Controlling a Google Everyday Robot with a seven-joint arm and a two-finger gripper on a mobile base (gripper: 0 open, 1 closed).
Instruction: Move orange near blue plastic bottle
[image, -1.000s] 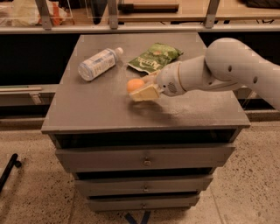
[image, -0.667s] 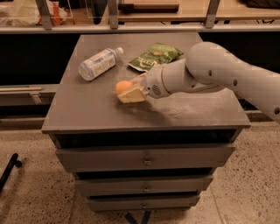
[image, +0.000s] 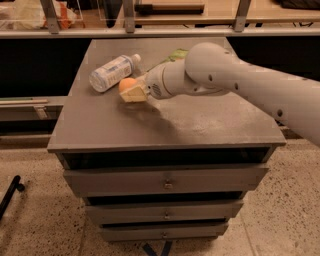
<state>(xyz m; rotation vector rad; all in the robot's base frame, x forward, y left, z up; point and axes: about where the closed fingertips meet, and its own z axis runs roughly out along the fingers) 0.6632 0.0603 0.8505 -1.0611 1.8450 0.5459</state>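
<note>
The orange (image: 126, 83) is a small round fruit held between the pale fingers of my gripper (image: 131, 91), just above the grey cabinet top (image: 150, 120). The gripper is shut on it. The blue plastic bottle (image: 112, 73) lies on its side at the back left of the top, cap toward the right, just left of and behind the orange, a small gap apart. My white arm (image: 240, 85) reaches in from the right across the top.
A green crinkled snack bag (image: 175, 54) lies at the back of the top, mostly hidden behind my arm. The cabinet has several drawers (image: 165, 182) below. A shelf rail (image: 150, 32) runs behind. A black object (image: 10, 195) lies on the floor at left.
My gripper has carried the orange left and toward the back, from mid-table to right beside the bottle. The bottle has not moved.
</note>
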